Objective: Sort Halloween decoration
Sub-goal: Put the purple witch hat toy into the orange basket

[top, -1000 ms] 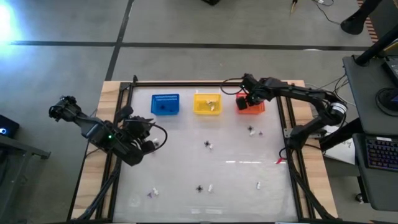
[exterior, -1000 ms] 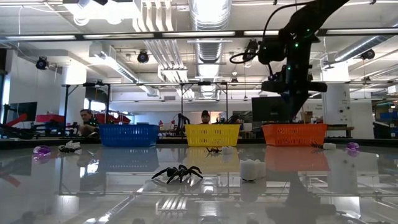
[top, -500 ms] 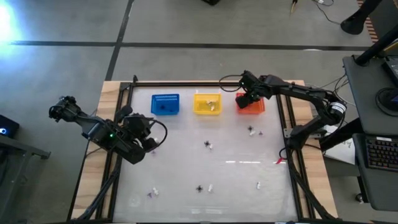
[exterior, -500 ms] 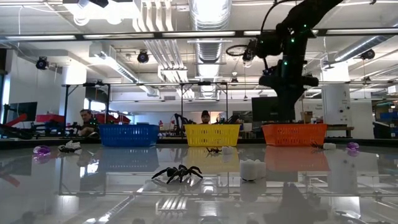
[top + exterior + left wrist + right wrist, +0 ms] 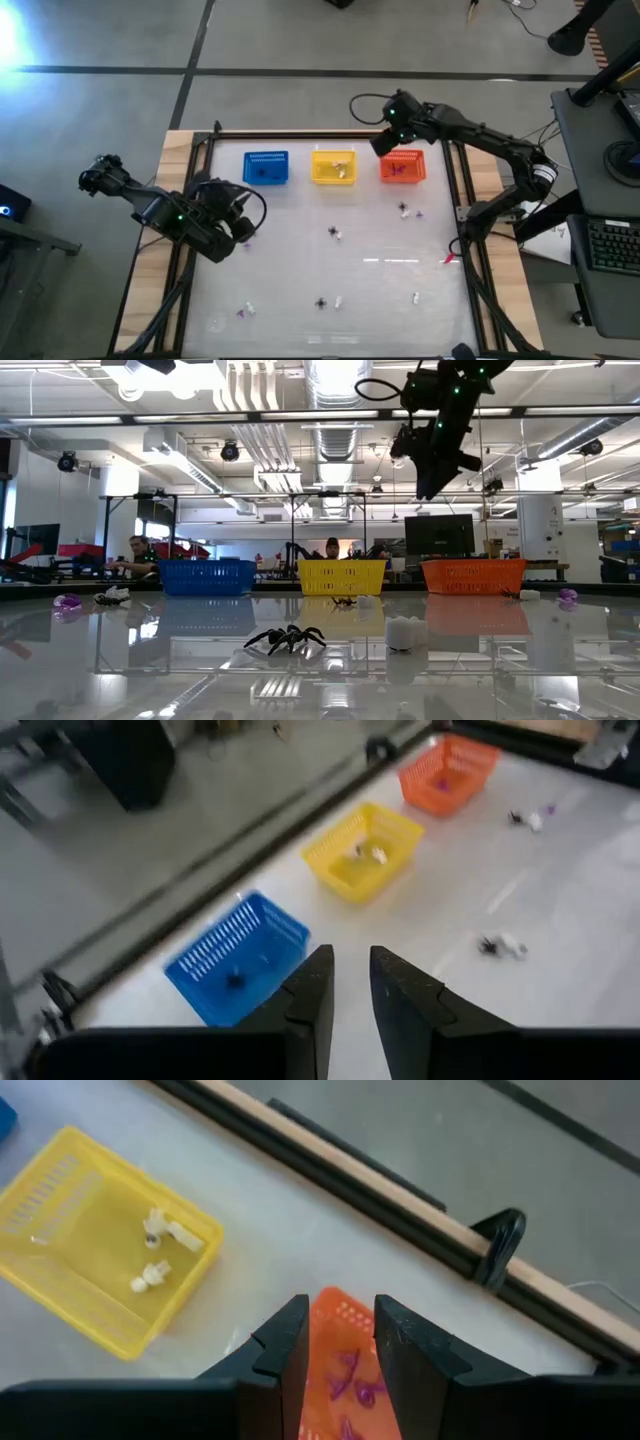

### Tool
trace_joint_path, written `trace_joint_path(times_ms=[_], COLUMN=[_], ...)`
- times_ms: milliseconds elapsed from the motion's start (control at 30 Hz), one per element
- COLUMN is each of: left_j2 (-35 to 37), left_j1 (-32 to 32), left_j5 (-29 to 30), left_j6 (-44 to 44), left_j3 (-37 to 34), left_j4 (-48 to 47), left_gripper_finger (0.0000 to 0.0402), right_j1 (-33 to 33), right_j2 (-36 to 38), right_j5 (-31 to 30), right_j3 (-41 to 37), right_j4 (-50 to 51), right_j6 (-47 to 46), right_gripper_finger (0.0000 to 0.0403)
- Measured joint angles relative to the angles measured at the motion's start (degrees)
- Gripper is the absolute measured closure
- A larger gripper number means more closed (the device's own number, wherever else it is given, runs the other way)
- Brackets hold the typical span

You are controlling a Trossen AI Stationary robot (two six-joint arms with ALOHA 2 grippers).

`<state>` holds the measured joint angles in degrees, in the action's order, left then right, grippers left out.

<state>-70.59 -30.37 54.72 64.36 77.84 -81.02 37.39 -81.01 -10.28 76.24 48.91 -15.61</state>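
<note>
Right hand (image 5: pixel 385 143): raised above the far edge of the orange basket (image 5: pixel 403 166), fingers apart with nothing between them; purple pieces (image 5: pixel 352 1385) lie in the basket beneath it.
Nearest loose trinkets (image 5: pixel 408 211): on the tabletop (image 5: pixel 380 245) just in front of that basket, toward the robot; the right hand is much the nearer.
Left hand (image 5: pixel 232 212): at the tabletop's left side, a narrow gap between its fingers, nothing visibly held.

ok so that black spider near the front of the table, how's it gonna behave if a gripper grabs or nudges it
The black spider looks tiny beside the baskets, so probably very light; a nudge would likely send it skating across the glossy table. Its thin splayed legs look bendy, so fingers may catch only a leg. It sits low and flat, so rolling or tipping seems unlikely.
</note>
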Motion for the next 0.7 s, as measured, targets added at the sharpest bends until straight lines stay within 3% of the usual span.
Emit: trace_joint_path(times_ms=[200, 433, 700], left_j2=[0.00, -0.11, -0.11], left_j1=[0.01, 0.13, 0.48], left_j5=[-9.45, -10.77, -19.92], left_j6=[1.49, 3.66, 10.10], left_j3=[-1.36, -7.23, -14.08], left_j4=[-0.04, -0.16, 0.83], left_gripper_finger=[0.0329, 0.0304, 0.0309], right_j1=[0.00, 0.00, 0.00], right_j2=[0.00, 0.00, 0.00], right_j5=[-0.25, -0.23, 0.19], right_j3=[1.21, 1.21, 1.21], right_j4=[-0.03, 0.00, 0.58], right_j6=[0.68, 1.45, 1.20], right_gripper_finger=[0.0296, 0.0296, 0.0296])
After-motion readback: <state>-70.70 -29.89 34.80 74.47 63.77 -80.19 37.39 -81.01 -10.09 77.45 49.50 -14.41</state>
